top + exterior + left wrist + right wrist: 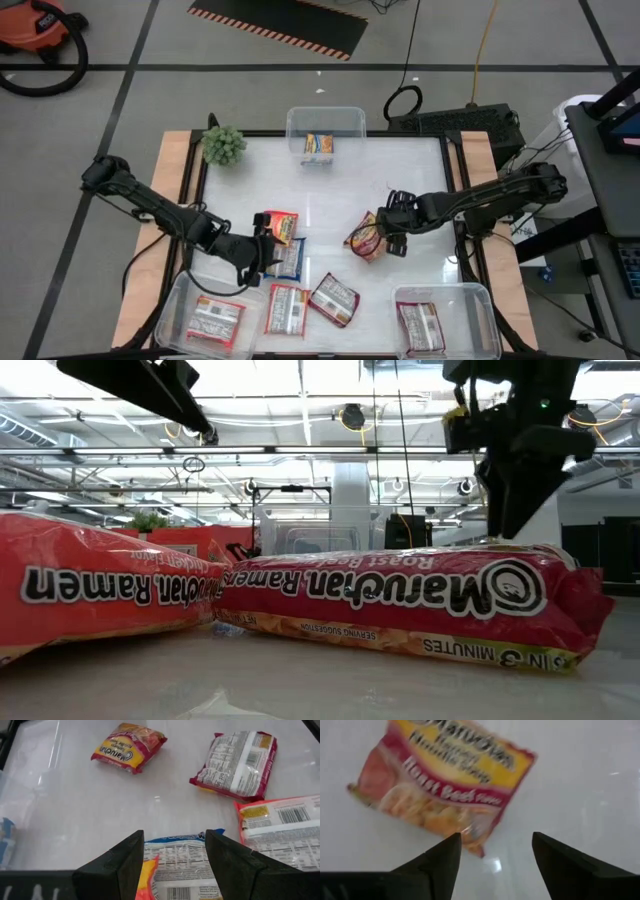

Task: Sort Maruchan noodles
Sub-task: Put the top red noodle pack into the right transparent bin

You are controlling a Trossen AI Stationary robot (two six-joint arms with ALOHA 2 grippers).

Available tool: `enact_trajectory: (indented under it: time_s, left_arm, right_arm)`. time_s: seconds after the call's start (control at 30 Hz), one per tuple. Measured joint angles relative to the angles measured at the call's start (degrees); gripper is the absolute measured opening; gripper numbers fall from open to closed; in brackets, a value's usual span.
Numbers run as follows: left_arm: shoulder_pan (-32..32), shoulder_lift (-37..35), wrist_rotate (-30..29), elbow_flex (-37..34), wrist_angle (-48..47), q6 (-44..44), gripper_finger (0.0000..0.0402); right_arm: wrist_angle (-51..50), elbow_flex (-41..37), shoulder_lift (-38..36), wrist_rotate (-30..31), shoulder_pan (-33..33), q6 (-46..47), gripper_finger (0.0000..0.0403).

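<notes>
Left tub (pixel 172 300): near left corner, one red-and-white packet (pixel 214 320) lying inside.
Left gripper (pixel 266 252): well above the blue-and-white packet (pixel 176 865), fingers (pixel 120 865) apart.
Orange-yellow packet (pixel 281 224): just beyond that gripper.
Loose red-and-white packets (pixel 287 309): two near the front edge, between the tubs.
Far tub (pixel 325 122): one packet inside.
Roast beef packet (pixel 445 780): mid-table, free on the surface.
Right gripper (pixel 383 236): just beside it, fingers (pixel 437 862) spread, gripping nothing.
Right tub (pixel 478 305): one packet inside.

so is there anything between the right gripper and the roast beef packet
No, only bare white table. The right wrist view shows the open right gripper just short of the roast beef packet.
</notes>
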Motion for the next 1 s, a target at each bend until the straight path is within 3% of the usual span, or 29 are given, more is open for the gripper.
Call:
enact_trajectory:
  time_s: [0.37, 0.83, 1.0]
  left_arm:
    - [3.3, 0.0, 0.0, 0.0, 1.6, 3.9, 0.0216]
    - [7.5, 0.0, -1.0, 0.0, 4.1, 6.7, 0.0216]
    - [7.7, 0.0, -1.5, 0.0, 4.4, 6.5, 0.0216]
  right_arm:
    - [5.8, -7.4, 0.0, -5.1, 0.0, -1.2, 0.0238]
    - [20.2, -17.6, -0.2, -5.3, 0.0, -3.6, 0.0236]
    - [22.6, -19.8, -0.3, -5.3, 0.0, -4.0, 0.0211]
